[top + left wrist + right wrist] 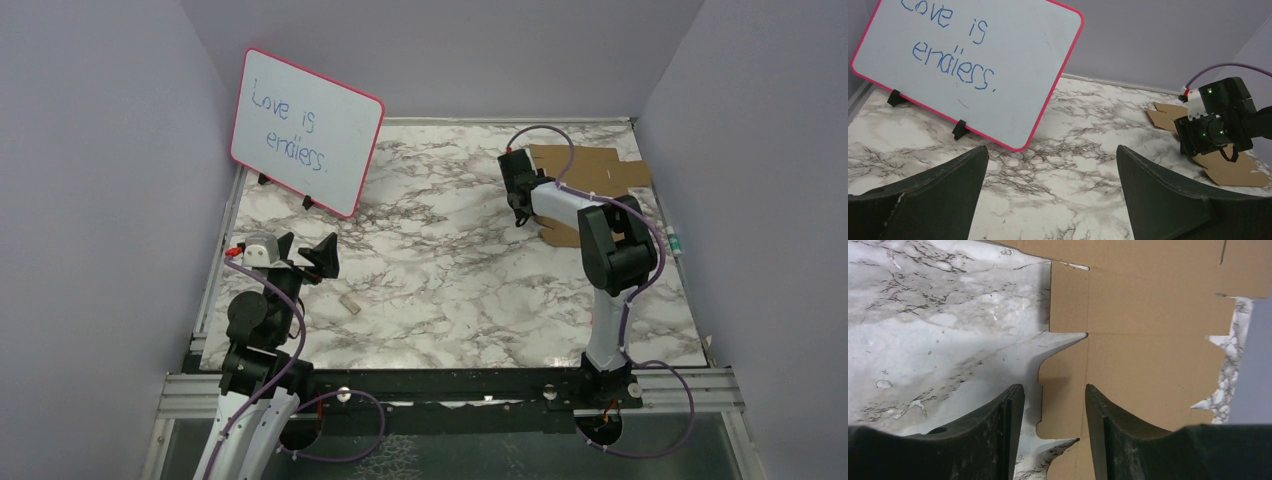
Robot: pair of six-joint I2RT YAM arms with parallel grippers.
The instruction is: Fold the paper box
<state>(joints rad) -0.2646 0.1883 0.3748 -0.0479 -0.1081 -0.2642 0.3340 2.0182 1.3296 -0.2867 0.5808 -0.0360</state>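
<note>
The paper box is a flat brown die-cut cardboard sheet (625, 170) lying at the far right of the marble table. It also shows in the left wrist view (1233, 170) and covers about the right half of the right wrist view (1148, 340). My right gripper (521, 212) hangs over the sheet's left edge. In its wrist view the gripper (1054, 390) is open, its jaws either side of a small notched flap (1060, 400) without gripping it. My left gripper (312, 262) is wide open and empty near the table's left front, and its wrist view (1053, 150) shows bare marble between the fingers.
A pink-framed whiteboard (305, 130) stands tilted at the back left, also in the left wrist view (963, 60). A small tan piece (349, 304) lies on the marble near the left gripper. Purple walls close the left, back and right sides.
</note>
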